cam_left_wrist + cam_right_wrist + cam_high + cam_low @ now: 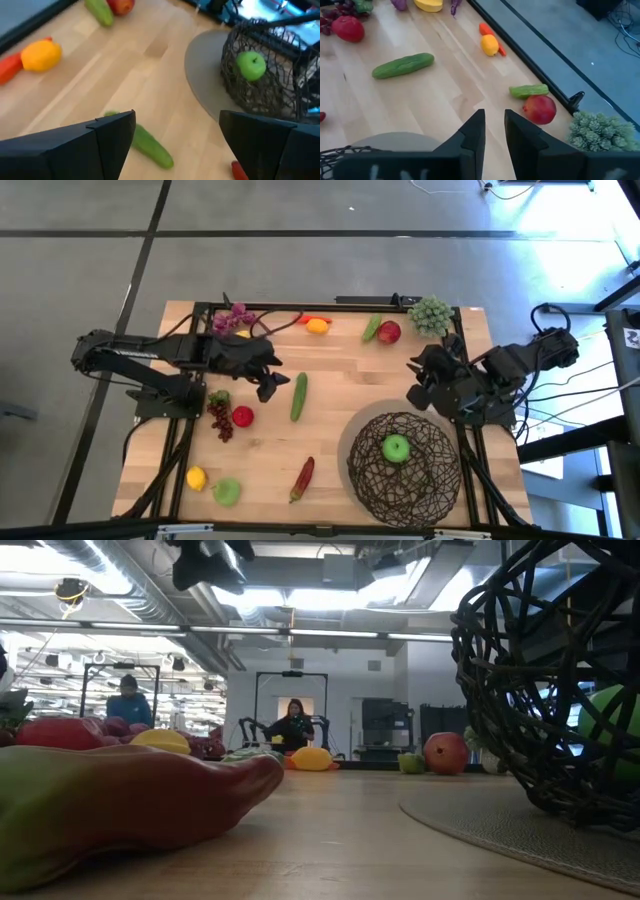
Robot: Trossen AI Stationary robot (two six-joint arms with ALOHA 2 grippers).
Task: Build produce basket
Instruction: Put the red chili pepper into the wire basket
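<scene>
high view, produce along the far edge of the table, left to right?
Purple grapes → lemon → small cucumber → red apple → green succulent. A red-orange piece lies against the lemon, so I left it out.

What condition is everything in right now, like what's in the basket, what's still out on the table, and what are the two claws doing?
basket: upright on a round mat, holding one fruit.
green apple: inside the basket.
cucumber: lying loose on the table, near the left tool.
red chili: lying loose on the table.
left tool: open, empty, above the table.
right tool: nearly closed, empty, beside the basket.
</scene>
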